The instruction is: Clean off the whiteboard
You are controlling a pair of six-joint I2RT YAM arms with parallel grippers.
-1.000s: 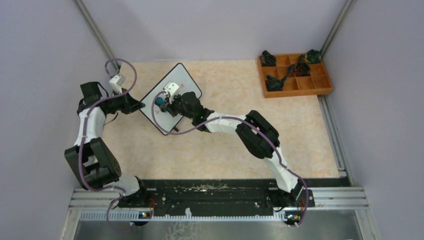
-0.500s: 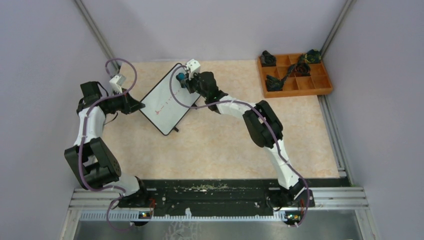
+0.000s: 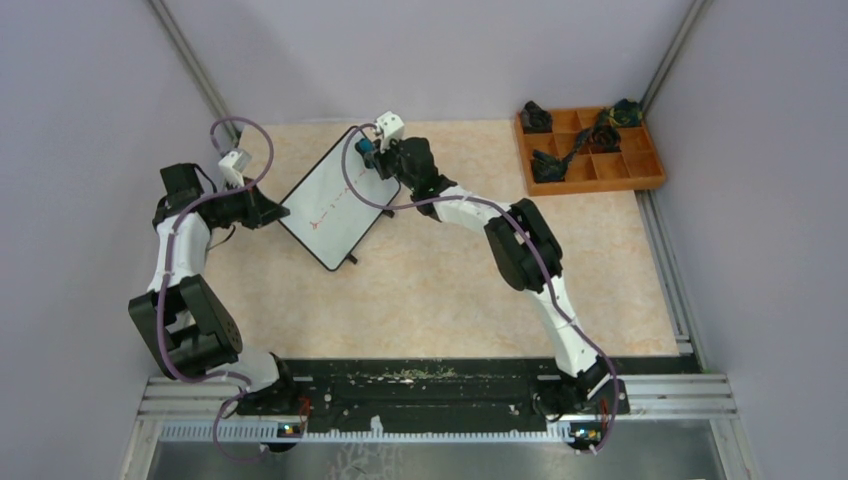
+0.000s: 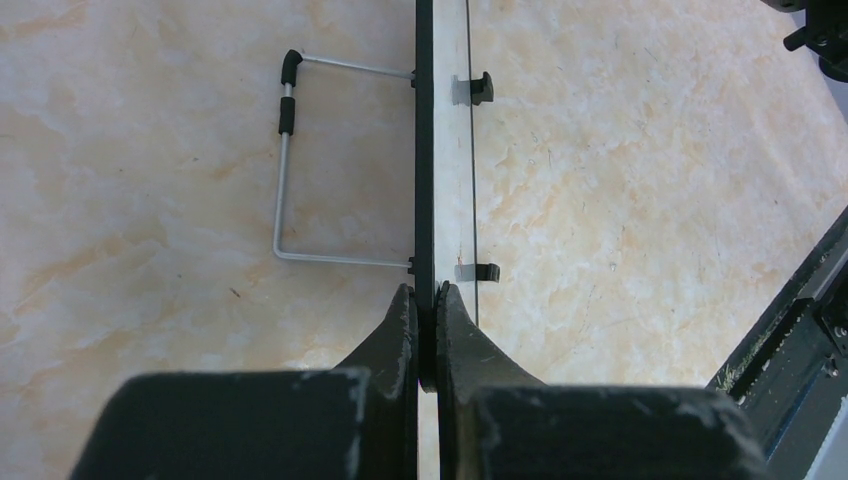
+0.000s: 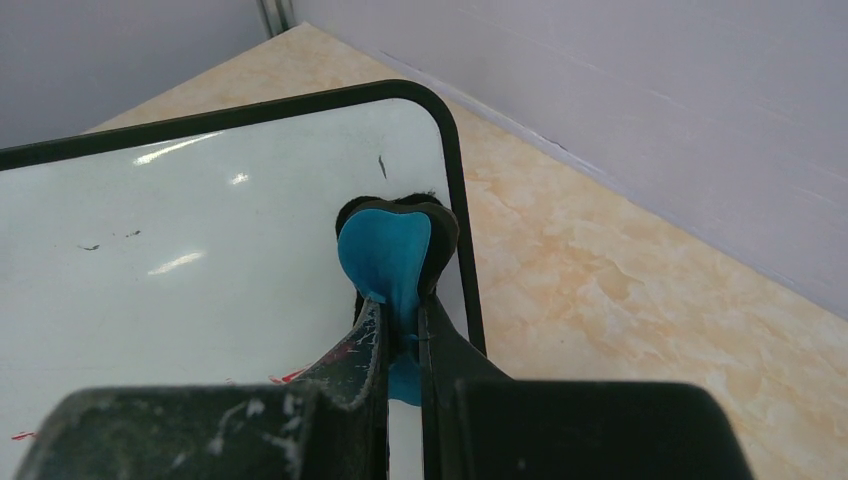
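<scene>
Broadly, the beige marbled counter fills the middle of the top view, walled in by pale grey panels. On it, in the upper left of centre, the whiteboard sits turned diagonally, its black frame rounded at the corners. An orange compartment tray lies well apart from it in the upper right corner, with dark items in several cells.

The left gripper is clamped on the board's thin edge at the lower middle of the left wrist view, where the board shows edge-on. The right gripper reaches to the board's upper corner and is closed on a blue eraser. The eraser's dark pad presses the white surface just inside the frame's rounded corner.

A bent wire stand juts from the board's back, left of the edge in the left wrist view, and two little black feet stick out on the other side. Faint red marks show on the board's lower part, and a few tiny dark specks nearer its top.
</scene>
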